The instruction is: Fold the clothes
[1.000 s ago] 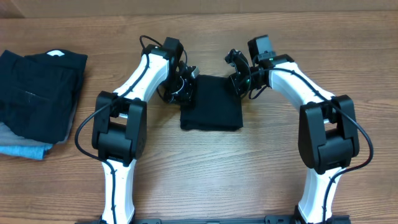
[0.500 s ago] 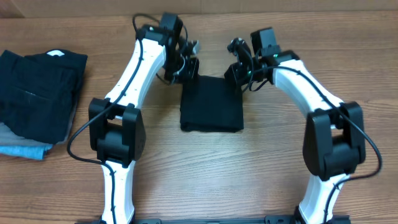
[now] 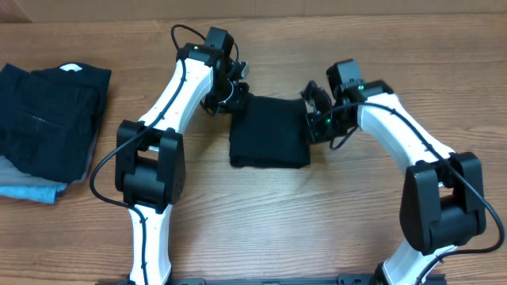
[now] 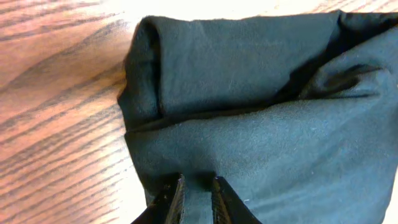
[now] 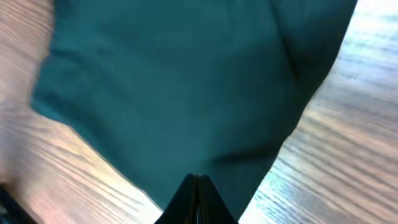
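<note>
The black T-shirt (image 3: 269, 133) lies folded into a small rectangle at the middle of the wooden table. My left gripper (image 3: 236, 95) is at the shirt's far left corner. In the left wrist view its fingers (image 4: 198, 183) are nearly together with a strip of the black fabric (image 4: 261, 93) between them. My right gripper (image 3: 314, 120) is at the shirt's right edge. In the right wrist view its fingers (image 5: 196, 182) are pressed shut with nothing between them, low over the dark fabric (image 5: 174, 81). The neck tag is hidden.
A stack of folded dark clothes (image 3: 49, 111) with a white tag lies at the left edge of the table, on top of a grey-blue garment (image 3: 28, 190). Bare wood table (image 3: 269, 214) lies in front of the shirt.
My left gripper came back down from the far side to the shirt's far left corner. My right gripper moved nearer and down along the shirt's right edge. The shirt stays put.
</note>
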Tool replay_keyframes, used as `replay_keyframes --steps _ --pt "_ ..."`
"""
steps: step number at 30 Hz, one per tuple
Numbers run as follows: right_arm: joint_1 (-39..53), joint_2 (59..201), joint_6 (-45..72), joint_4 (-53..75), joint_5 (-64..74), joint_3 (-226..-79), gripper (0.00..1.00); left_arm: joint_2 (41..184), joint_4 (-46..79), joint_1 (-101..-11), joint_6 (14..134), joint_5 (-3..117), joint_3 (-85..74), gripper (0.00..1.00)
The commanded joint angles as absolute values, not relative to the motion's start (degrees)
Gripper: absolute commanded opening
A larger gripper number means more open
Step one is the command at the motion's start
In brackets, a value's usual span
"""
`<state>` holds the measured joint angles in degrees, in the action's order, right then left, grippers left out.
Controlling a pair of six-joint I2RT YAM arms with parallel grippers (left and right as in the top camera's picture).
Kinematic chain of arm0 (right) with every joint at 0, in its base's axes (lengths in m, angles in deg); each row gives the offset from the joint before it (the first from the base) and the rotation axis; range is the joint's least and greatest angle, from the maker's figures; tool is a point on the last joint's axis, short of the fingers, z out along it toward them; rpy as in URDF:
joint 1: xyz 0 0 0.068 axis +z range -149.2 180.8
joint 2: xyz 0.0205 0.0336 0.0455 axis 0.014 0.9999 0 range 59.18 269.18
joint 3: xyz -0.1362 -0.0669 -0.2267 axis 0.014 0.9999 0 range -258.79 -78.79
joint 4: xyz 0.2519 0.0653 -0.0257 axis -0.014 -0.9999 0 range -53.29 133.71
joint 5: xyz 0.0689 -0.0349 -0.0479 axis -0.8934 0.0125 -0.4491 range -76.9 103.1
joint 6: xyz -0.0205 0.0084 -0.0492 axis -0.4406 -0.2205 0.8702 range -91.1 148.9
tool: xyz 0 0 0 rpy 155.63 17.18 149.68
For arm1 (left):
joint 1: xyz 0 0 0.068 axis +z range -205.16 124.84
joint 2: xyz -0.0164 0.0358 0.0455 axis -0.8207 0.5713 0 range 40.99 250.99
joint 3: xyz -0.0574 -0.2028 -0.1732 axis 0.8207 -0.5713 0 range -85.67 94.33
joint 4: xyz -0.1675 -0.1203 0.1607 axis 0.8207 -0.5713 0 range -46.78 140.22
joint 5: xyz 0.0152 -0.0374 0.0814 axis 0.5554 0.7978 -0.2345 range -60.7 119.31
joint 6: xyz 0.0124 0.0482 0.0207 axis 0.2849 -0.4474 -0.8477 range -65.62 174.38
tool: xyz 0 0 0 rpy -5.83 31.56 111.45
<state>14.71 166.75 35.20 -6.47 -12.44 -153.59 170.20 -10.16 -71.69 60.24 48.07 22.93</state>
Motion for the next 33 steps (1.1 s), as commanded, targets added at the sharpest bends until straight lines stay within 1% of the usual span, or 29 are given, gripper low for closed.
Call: replay_keyframes --steps 1,5,10,13,15,17,19,21,22,24,25,26,30,33 --pt "14.6 166.6 35.3 -2.2 -13.1 -146.5 0.04 170.6 -9.5 -72.1 61.3 45.4 22.1 0.2" --pt "14.6 166.6 35.3 5.2 -13.1 -138.6 0.04 172.4 -9.2 -72.1 62.4 45.4 21.8 0.2" --pt "14.6 166.6 35.2 9.0 -13.1 -136.2 0.04 178.2 -8.4 -72.1 62.7 45.4 21.8 0.19" --pt "14.6 166.6 35.2 9.0 -13.1 -136.2 0.04 179.8 -8.2 -72.1 62.8 45.4 22.2 0.06" --pt "14.6 166.6 35.3 9.0 -13.1 -136.3 0.04 179.3 -10.2 -72.1 62.8 45.5 26.3 0.04" --pt "14.6 166.5 35.3 6.8 -13.2 -138.7 0.04 178.0 -14.5 -72.1 62.8 45.4 34.0 0.04" --pt "14.6 166.5 35.4 -0.6 -14.0 -145.9 0.04 176.1 -20.1 -72.1 62.8 45.5 43.3 0.05" --pt "14.6 166.5 36.8 -9.6 -14.0 -156.2 0.04 174.6 -26.2 -72.1 63.4 45.7 50.2 0.05" --pt "14.6 166.5 36.8 -11.6 -14.0 -160.1 0.04 174.6 -27.9 -72.1 63.6 45.8 50.9 0.05" --pt "14.6 166.5 36.8 -11.8 -13.9 -164.8 0.04 174.7 -30.2 -72.1 63.6 45.8 49.8 0.08" --pt "14.5 166.5 36.8 -9.4 -13.9 -165.3 0.04 174.7 -30.3 -72.2 63.6 45.8 47.9 0.09" --pt "14.5 166.7 36.7 -5.0 -12.3 -164.6 0.04 174.7 -28.2 -72.3 63.6 45.2 44.0 0.14" --pt "14.5 167.7 36.8 -0.4 -9.3 -163.1 0.04 174.7 -20.9 -72.5 63.6 45.3 33.6 0.15" --pt "14.5 172.0 36.8 2.0 -5.6 -163.1 0.04 174.7 -18.5 -72.5 63.6 45.4 28.6 0.15"
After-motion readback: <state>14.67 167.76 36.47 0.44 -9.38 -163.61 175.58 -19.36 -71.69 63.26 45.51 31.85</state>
